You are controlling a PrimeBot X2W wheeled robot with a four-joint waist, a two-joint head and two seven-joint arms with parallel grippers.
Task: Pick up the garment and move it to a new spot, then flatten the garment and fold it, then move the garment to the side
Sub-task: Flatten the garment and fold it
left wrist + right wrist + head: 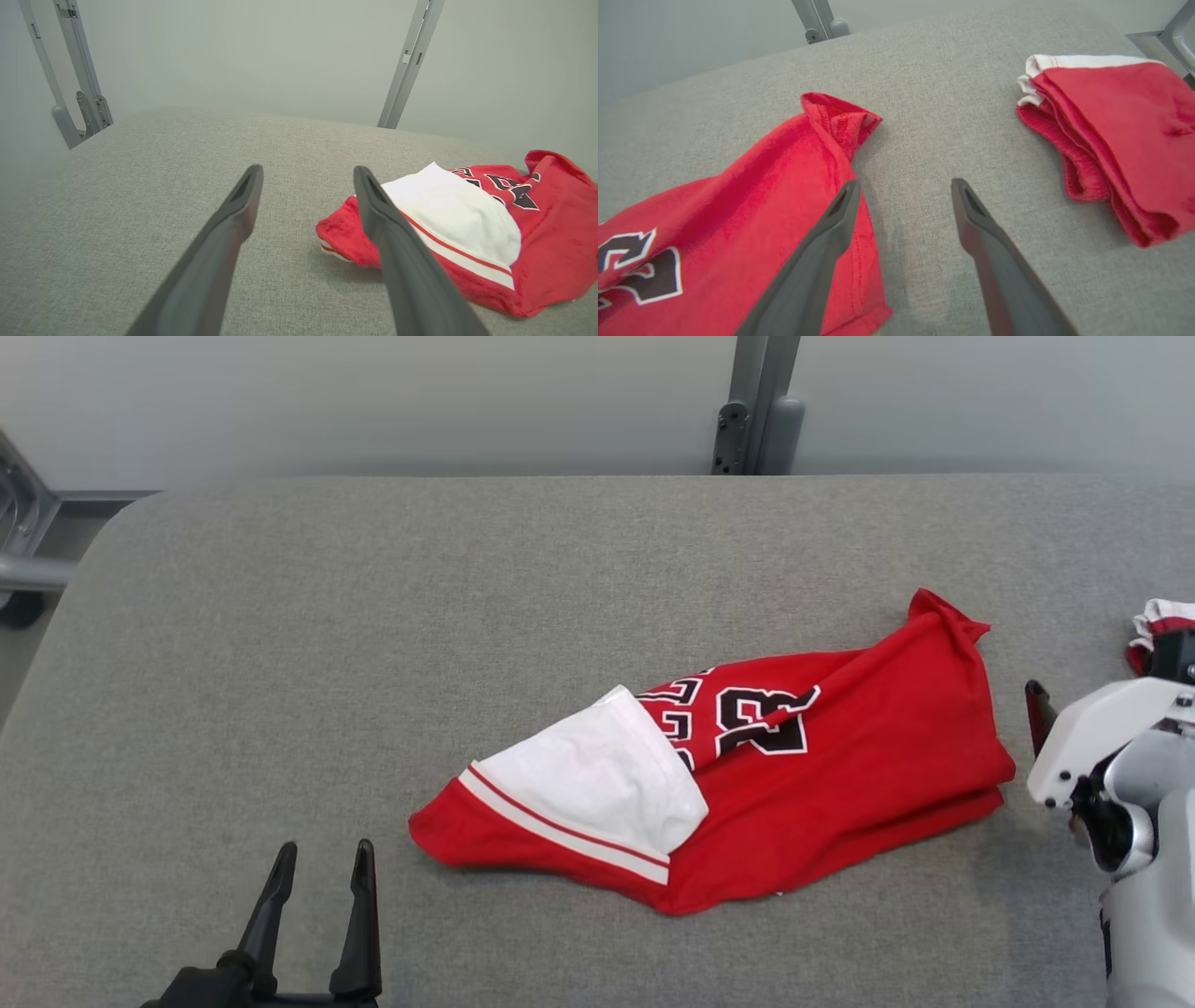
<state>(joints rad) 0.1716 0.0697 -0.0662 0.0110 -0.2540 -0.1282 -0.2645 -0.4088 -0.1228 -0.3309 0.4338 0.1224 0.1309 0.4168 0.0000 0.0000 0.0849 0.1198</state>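
Note:
The garment point(822, 765) is a red jersey with black-and-white numbers and a white flap, lying crumpled right of the grey table's point(467, 616) middle. My left gripper point(326, 847) stands open near the front edge, left of the jersey and apart from it. In the left wrist view the garment point(556, 233) lies to the right of the open left gripper point(308, 170). My right gripper point(904, 183) is open and empty, hovering just past the garment's point(761, 205) right edge. One dark finger point(1038, 714) of it shows beside the jersey in the head view.
A second red garment point(1120, 130), folded with a white trim, lies at the table's right end point(1153, 621), right of my right gripper. A grey metal post point(761, 406) stands behind the table. The left third of the table is bare cloth.

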